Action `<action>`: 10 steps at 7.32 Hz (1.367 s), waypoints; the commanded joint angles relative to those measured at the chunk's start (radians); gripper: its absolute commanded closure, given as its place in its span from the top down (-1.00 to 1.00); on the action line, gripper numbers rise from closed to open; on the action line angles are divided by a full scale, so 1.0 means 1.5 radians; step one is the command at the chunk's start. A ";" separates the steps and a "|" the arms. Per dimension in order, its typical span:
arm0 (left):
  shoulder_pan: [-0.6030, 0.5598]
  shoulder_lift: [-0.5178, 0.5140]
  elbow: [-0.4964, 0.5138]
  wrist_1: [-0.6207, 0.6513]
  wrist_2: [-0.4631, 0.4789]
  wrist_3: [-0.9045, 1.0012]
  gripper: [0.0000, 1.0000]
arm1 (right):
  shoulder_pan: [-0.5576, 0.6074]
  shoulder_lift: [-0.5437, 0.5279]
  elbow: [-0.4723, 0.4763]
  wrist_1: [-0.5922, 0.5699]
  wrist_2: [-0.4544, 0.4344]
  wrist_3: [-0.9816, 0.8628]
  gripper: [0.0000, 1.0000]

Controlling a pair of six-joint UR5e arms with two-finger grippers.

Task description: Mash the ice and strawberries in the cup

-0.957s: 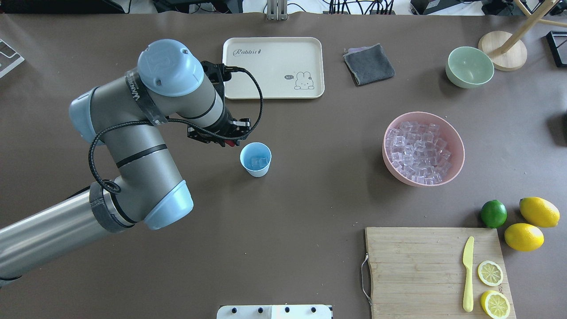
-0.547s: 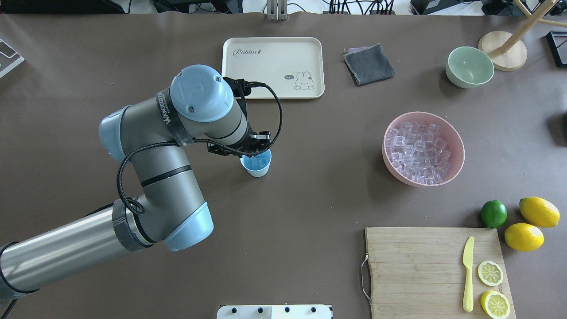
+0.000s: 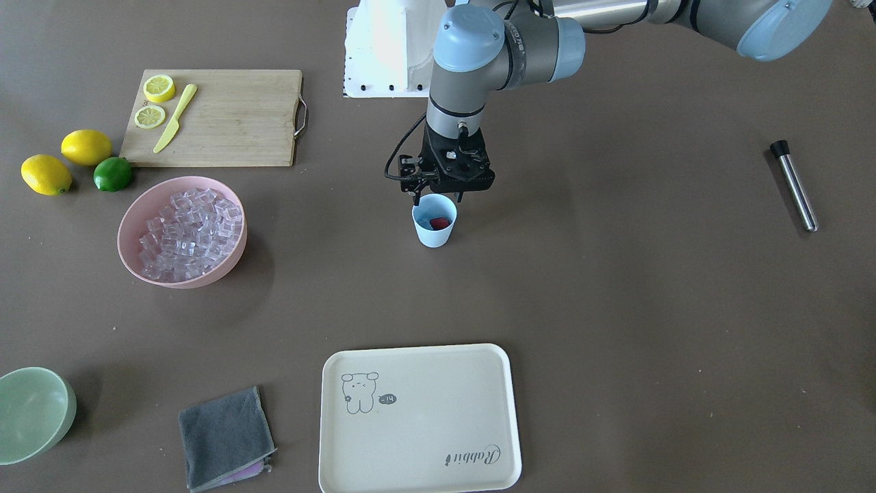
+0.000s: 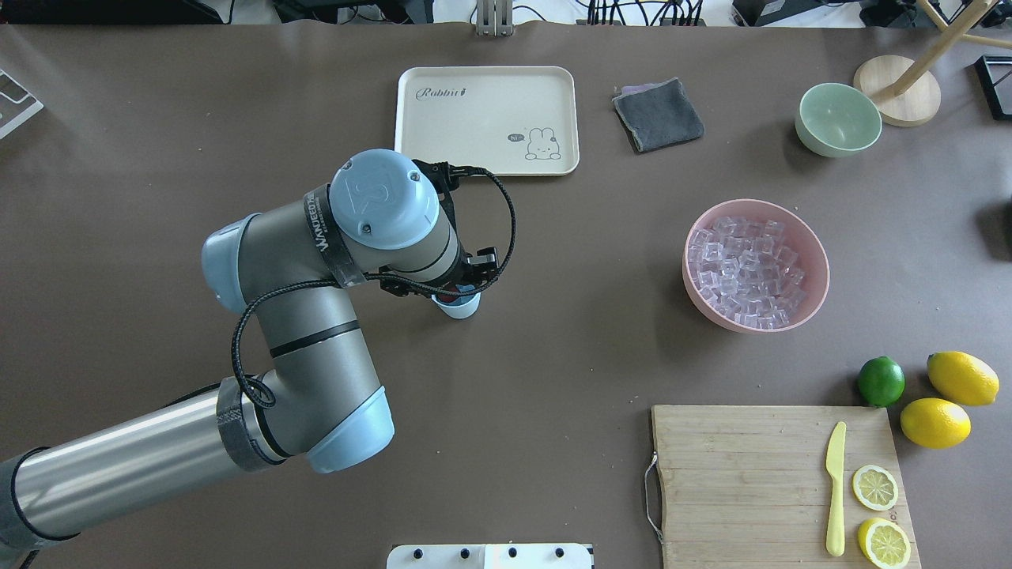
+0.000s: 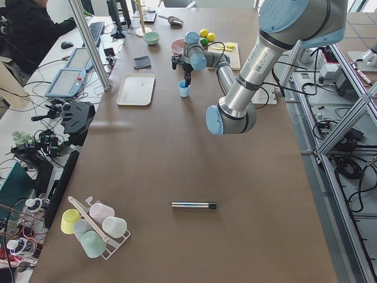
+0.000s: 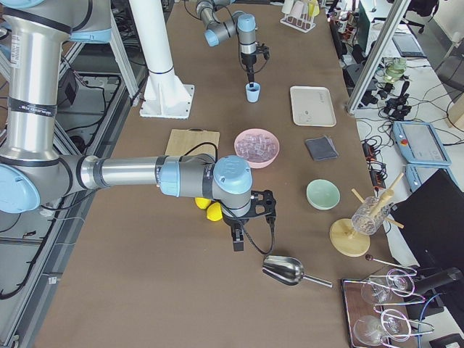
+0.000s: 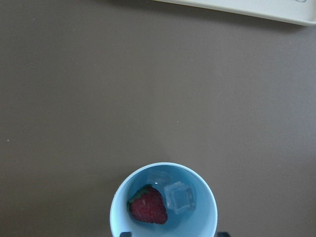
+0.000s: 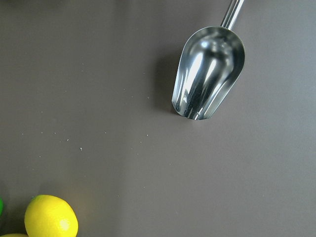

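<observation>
Overhead, the left arm (image 4: 379,229) hides most of the cup (image 4: 460,310) — the wrist view crops its rim.

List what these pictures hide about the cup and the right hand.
Cup: overhead view, the left arm's wrist covers most of it.
Ice: left wrist view, the strawberry overlaps one cube; any beneath are hidden.
Right hand: only the right side view shows it, too side-on to judge open or shut.
</observation>
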 commanded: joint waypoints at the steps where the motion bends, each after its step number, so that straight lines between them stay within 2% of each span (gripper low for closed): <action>1: -0.028 0.058 -0.035 -0.001 -0.006 0.041 0.96 | 0.000 0.000 0.000 0.000 -0.001 -0.001 0.99; 2: -0.069 0.124 -0.076 -0.003 -0.012 0.114 0.96 | 0.000 0.000 0.000 0.000 -0.001 -0.001 0.99; 3: -0.119 0.196 -0.081 -0.047 -0.068 0.162 0.96 | 0.000 -0.001 0.001 0.000 -0.001 -0.001 0.99; 4: -0.184 0.296 -0.076 -0.132 -0.124 0.241 0.96 | 0.000 -0.002 0.009 -0.001 -0.002 -0.001 0.99; 6: -0.309 0.445 -0.008 -0.277 -0.197 0.425 0.96 | 0.000 -0.006 0.014 -0.001 -0.001 -0.001 0.99; 8: -0.419 0.514 0.097 -0.359 -0.230 0.593 0.96 | 0.000 -0.006 0.025 -0.001 -0.001 0.000 0.99; 10: -0.458 0.580 0.122 -0.413 -0.252 0.605 0.96 | 0.000 -0.005 0.027 -0.001 -0.002 0.001 0.99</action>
